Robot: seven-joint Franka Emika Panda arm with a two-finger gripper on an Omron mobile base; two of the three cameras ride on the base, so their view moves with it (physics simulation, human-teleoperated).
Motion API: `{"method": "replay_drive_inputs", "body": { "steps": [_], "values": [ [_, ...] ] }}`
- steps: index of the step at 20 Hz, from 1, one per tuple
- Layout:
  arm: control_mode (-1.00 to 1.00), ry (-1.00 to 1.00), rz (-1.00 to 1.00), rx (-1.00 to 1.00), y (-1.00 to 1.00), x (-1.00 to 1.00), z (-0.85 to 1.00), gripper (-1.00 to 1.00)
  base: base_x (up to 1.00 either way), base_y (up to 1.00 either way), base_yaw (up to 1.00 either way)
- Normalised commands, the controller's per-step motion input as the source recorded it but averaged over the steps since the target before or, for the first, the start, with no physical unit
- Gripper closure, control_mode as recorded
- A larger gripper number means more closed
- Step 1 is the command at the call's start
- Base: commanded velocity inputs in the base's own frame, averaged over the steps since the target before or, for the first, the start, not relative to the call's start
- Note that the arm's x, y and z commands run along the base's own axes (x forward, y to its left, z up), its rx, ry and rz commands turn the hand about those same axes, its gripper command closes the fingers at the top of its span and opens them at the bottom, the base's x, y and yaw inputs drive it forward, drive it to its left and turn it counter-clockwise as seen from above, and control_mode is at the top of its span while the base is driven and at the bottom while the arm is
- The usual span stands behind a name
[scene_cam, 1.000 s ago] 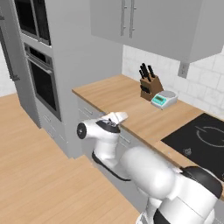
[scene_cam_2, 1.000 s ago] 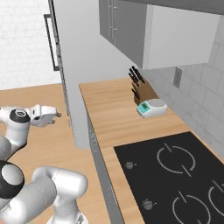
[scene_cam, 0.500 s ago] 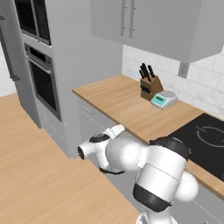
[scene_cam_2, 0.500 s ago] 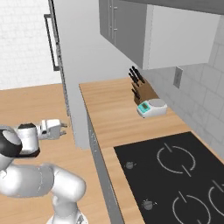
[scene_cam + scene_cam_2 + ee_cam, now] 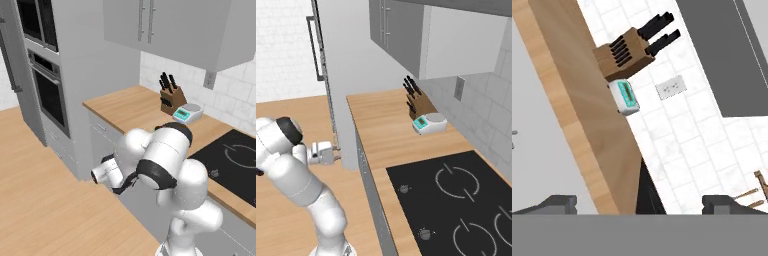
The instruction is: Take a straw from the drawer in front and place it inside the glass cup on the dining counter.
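Observation:
My gripper (image 5: 337, 156) hangs in front of the wall worktop, a little above its height, its fingers pointing over it at the tiled wall. Its jaws stand wide open with nothing between them; in the hand view the two dark fingertips (image 5: 560, 202) sit far apart at the bottom. A grey drawer front (image 5: 102, 129) with a slim bar handle lies shut just under the worktop edge, below and beyond the hand (image 5: 104, 171). The straw, the glass cup and the dining counter are out of view.
The wood worktop (image 5: 131, 109) carries a knife block (image 5: 170, 96) and a small teal-faced scale (image 5: 186, 113). A black hob (image 5: 456, 192) lies to the right. A tall oven unit (image 5: 47, 92) stands to the left, with open wood floor (image 5: 45, 205) in front.
The arm has swung down and back, but the hand still sits a little above worktop height. The jaws stay open and empty.

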Motion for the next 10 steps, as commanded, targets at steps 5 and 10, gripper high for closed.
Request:
{"method": "replay_drive_inputs", "body": {
  "steps": [5,10],
  "values": [
    [-1.0,0.08,-0.07,-0.07,-0.08,0.13,-0.5,-1.0,0.0,0.0,0.0],
    [-1.0,0.0,-0.05,-0.08,-0.25,0.19,-0.35,-1.0,0.0,0.0,0.0]
  ]
}}
